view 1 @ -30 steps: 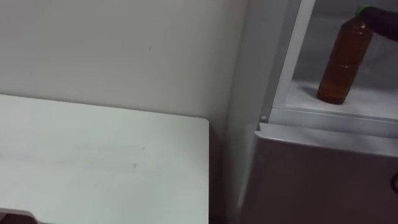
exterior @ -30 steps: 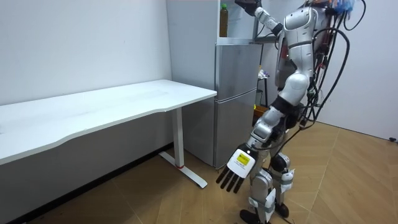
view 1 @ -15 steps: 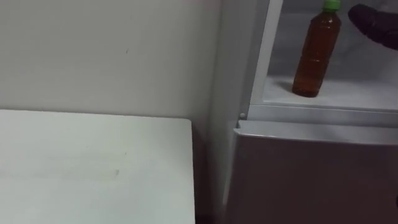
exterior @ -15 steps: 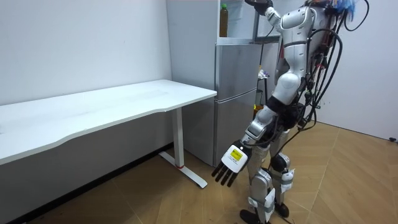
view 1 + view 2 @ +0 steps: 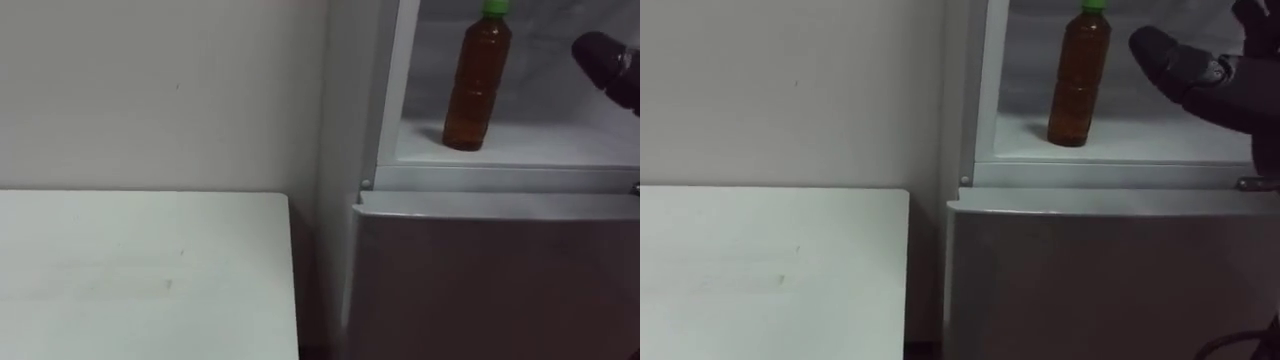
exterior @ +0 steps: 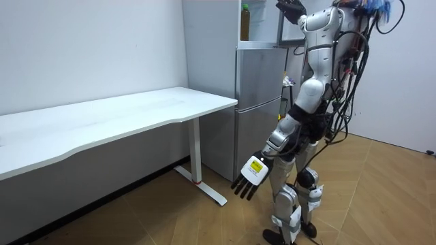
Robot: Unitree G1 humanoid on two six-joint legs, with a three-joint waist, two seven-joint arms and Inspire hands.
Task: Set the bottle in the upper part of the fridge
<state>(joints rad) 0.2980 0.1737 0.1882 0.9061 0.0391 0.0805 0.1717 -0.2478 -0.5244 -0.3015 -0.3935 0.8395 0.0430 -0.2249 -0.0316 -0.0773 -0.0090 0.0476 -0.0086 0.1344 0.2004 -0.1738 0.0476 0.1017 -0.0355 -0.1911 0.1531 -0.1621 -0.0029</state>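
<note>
Aloft, right robot hand loosely spread beside upright bottle; left robot hand low, spread.

A long white counter stood with its far edge along a plain pale wall. Its front edge curved gently inward toward the room view's left. Near the end on the room view's right, a white leg came down to a flat foot on the wooden parquet floor.
</note>
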